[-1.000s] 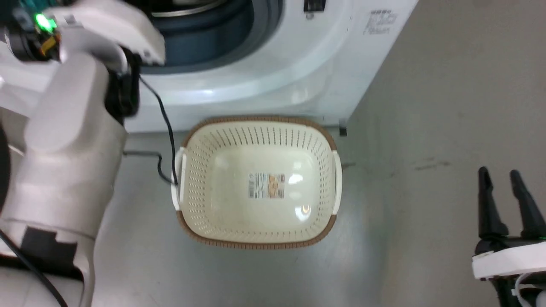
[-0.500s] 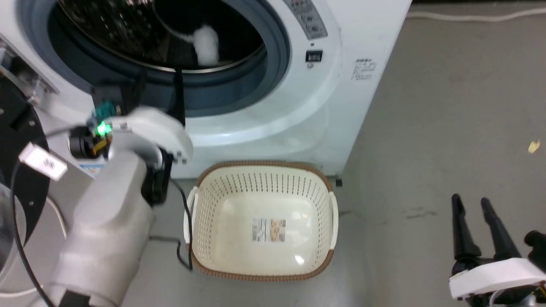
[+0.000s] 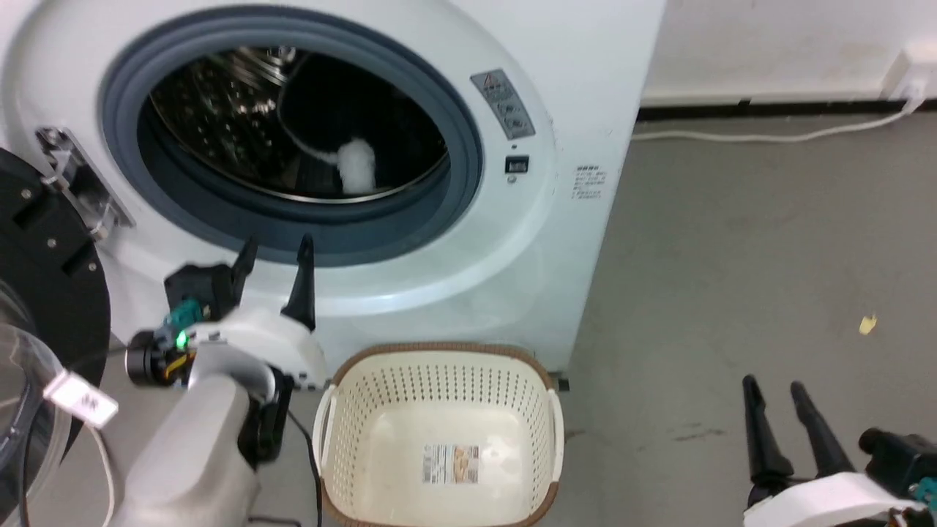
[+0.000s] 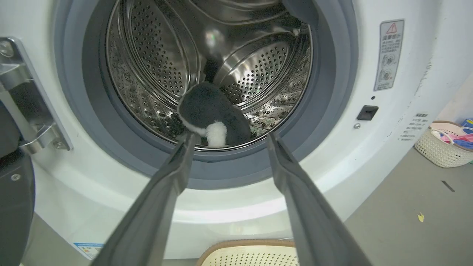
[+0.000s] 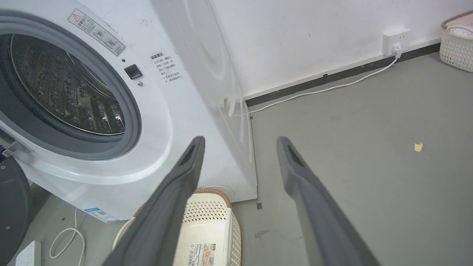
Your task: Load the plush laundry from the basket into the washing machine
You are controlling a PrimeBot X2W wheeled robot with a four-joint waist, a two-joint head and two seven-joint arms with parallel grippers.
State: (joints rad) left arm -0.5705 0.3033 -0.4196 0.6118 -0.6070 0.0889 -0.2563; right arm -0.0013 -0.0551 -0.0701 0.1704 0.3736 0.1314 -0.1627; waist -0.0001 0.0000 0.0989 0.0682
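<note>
Though still open, left tool [image 3: 277, 244] shifted

pale forearm [image 3: 194, 446], green light [image 3: 178, 339], slim dark left claw [image 3: 278, 241].

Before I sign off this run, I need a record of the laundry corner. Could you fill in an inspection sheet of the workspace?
Surface: grey floor, with faint marks.
Job's things: plush laundry lies inside the washing machine drum; door open at the left; basket stands in front of the machine, holding nothing but its label.
Clutter: small yellow scrap on the floor.
Grippers: left gripper open, holding nothing, pointing at the porthole; right gripper open, holding nothing, high above the floor.
Cables: white cable runs along the wall base to a socket; black cable beside the basket.
Surroundings: white wall; second basket with coloured items.
</note>
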